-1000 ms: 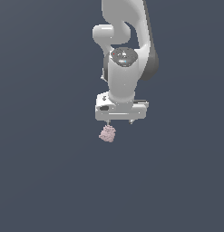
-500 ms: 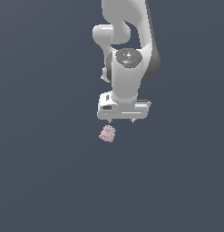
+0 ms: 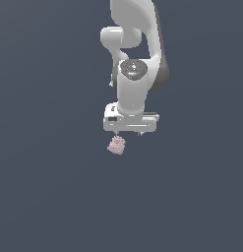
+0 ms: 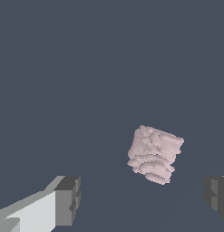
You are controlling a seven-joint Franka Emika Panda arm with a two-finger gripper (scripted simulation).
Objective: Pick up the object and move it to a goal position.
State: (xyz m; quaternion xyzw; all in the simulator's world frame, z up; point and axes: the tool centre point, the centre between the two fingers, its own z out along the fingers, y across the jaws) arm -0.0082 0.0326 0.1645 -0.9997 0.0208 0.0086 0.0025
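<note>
The object [image 3: 116,145] is a small pale pink ridged blob lying on the dark grey floor, just in front of the arm's hand in the exterior view. In the wrist view the object [image 4: 154,154] lies between the lines of the two fingers but further out, and touches neither. My gripper [image 4: 143,199] is open, with one dark fingertip [image 4: 68,200] on one side and the other fingertip [image 4: 216,195] at the frame's edge. In the exterior view the gripper [image 3: 129,133] hangs under the white hand, and its fingers are mostly hidden there.
The white arm [image 3: 135,74] rises behind the hand in the exterior view. A plain dark grey surface [image 3: 54,187] fills the rest of both views.
The hand has shifted slightly toward the exterior view's left and a little lower over the last second. The pink object has stayed where it was.
</note>
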